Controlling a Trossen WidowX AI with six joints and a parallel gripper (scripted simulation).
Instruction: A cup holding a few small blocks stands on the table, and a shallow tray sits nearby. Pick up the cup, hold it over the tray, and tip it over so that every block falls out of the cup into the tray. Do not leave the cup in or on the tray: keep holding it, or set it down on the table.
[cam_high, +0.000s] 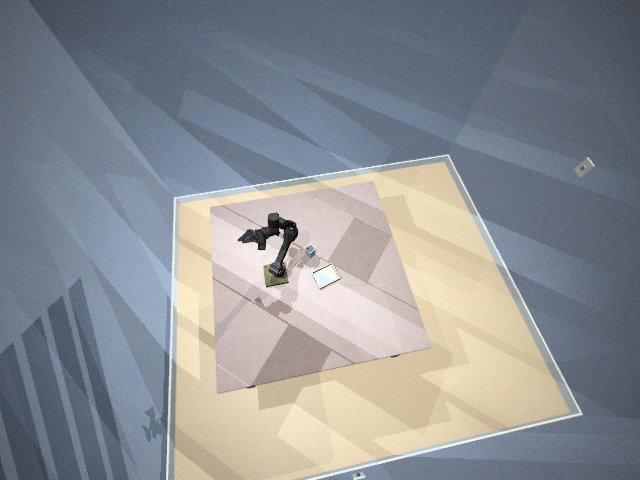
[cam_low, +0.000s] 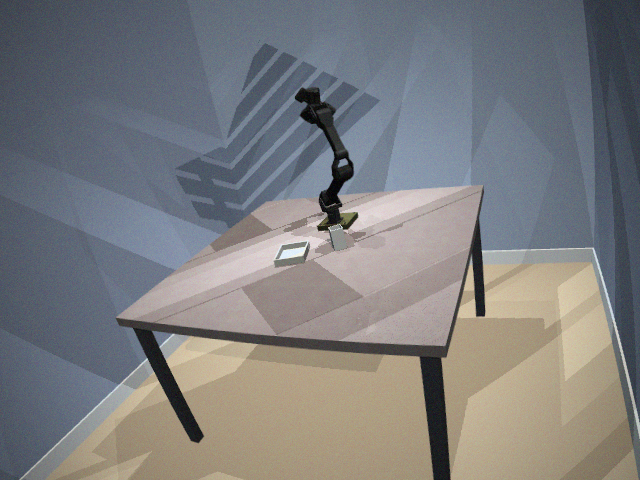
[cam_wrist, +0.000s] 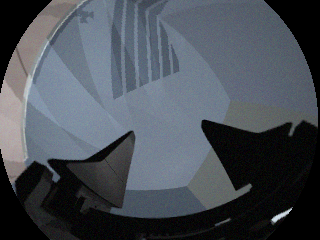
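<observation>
Standing tall, the robot arm holds nothing

The black arm rises from a green base plate on the table. Its gripper is high up, well apart from the cup. The two fingers are spread wide (just the blue-gray wall and a bit of tan show between them).

The cup is gray and stands upright on the table, near the base plate. A bit of blue shows inside it (too small to count any blocks). The shallow tray sits flat near the cup, not touching it. The cup has not been tipped out.
</observation>
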